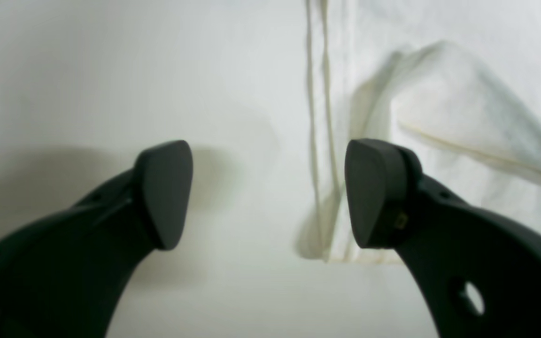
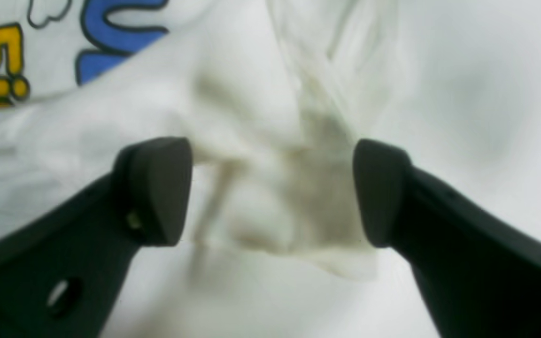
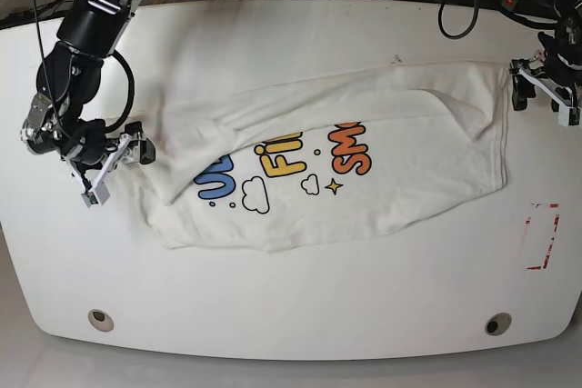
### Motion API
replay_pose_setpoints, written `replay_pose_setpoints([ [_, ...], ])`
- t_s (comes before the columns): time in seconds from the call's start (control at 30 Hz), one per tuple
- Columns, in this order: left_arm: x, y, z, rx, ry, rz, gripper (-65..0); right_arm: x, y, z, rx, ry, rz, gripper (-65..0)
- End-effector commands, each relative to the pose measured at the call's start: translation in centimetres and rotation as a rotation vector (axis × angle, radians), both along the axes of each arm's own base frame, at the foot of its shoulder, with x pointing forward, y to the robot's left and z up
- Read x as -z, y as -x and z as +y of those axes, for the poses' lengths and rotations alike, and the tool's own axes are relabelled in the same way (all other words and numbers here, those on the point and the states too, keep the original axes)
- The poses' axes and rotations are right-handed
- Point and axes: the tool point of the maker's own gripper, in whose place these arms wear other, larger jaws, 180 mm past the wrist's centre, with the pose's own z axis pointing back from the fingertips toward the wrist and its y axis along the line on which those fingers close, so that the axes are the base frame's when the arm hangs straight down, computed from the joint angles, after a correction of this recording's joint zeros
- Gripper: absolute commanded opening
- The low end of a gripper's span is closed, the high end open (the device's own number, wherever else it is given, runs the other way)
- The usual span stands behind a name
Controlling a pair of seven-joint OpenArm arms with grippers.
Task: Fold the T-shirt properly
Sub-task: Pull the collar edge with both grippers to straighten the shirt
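White cotton everywhere, basically. The T-shirt [image 3: 336,165] is spread out across the table [image 3: 291,306] between my two arms, lying crosswise with the printed letters facing up, blue ones toward my right side, orange ones toward my left.

My right gripper [image 2: 270,192] is spread wide, both pads clearly apart in the wrist view, and a bunched, wrinkled wad of the shirt's fabric sits right in the gap between them. It's blurry, so I can't tell if either pad is actually touching the cloth, but nothing is pinched. Just past the fingertips, off toward the upper left of that view, I can see a bit of the blue and yellow lettering. From the base camera, this gripper sits at the shirt's edge by the sleeve end.

My left gripper [image 1: 268,192] is also wide, with nothing between the pads. The shirt's hem edge [image 1: 320,141] runs straight away from me, just inside the right-hand pad, with a folded flap of fabric [image 1: 467,112] beyond that pad. Under the other pad it's bare table.
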Motion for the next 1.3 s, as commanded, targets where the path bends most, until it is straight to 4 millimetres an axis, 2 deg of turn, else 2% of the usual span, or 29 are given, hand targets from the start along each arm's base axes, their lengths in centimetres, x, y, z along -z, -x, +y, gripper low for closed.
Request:
replay_pose_setpoints([
  [0.0,-1.9,-0.7,-0.4,0.019,-0.020,-0.062,-17.1,-2.1,0.0,-2.2,0.003,0.077,-0.063,-11.1],
  [0.07,-2.4,-1.1,-1.3,0.045,-0.027,-0.076,-16.8,-2.1,0.7,-2.9,0.002,0.105,-0.067,-11.1],
  [0.2,-1.3,-1.5,-4.0,0.100,0.006,-0.059,-17.1,-1.8,1.3,-4.5,0.015,0.161,-0.066,-11.1],
  [0.33,-0.3,-0.9,-4.9,0.126,0.017,-0.029,-16.9,-0.1,2.1,-5.3,0.034,0.178,-0.037,-11.1],
  [0.43,0.5,-0.7,-6.1,0.158,0.031,-0.004,-16.9,1.7,2.4,-5.3,0.058,0.125,-0.024,-11.1],
  [0.6,2.0,0.4,-5.7,0.151,-0.005,0.058,-16.9,3.4,2.7,-5.2,0.085,0.070,-0.012,-11.1],
  [0.73,2.9,0.9,-5.8,0.136,-0.018,0.081,-17.1,4.1,2.9,-4.6,0.089,0.049,-0.004,-11.7],
  [0.87,3.9,1.0,-5.4,0.132,-0.024,0.081,-17.2,4.4,2.9,-3.7,0.087,0.030,-0.004,-22.5],
  [1.0,5.4,1.7,-5.3,0.115,0.008,0.104,-17.9,4.5,2.9,-3.4,0.086,0.024,-0.004,-43.9],
  [1.03,5.6,1.8,-5.2,0.113,0.012,0.109,-21.0,4.7,2.9,-3.1,0.086,0.016,-0.004,-51.0],
  [1.1,5.7,1.8,-5.2,0.112,0.014,0.111,-28.6,4.8,3.0,-2.9,0.085,0.013,0.000,-59.9],
  [1.13,5.7,1.8,-5.2,0.112,0.014,0.111,-36.3,5.2,3.5,-2.8,0.084,0.012,0.011,-63.9],
  [1.27,5.8,2.1,-5.0,0.113,0.007,0.123,-57.4,4.5,4.4,-2.8,0.060,0.054,-0.003,-65.0],
])
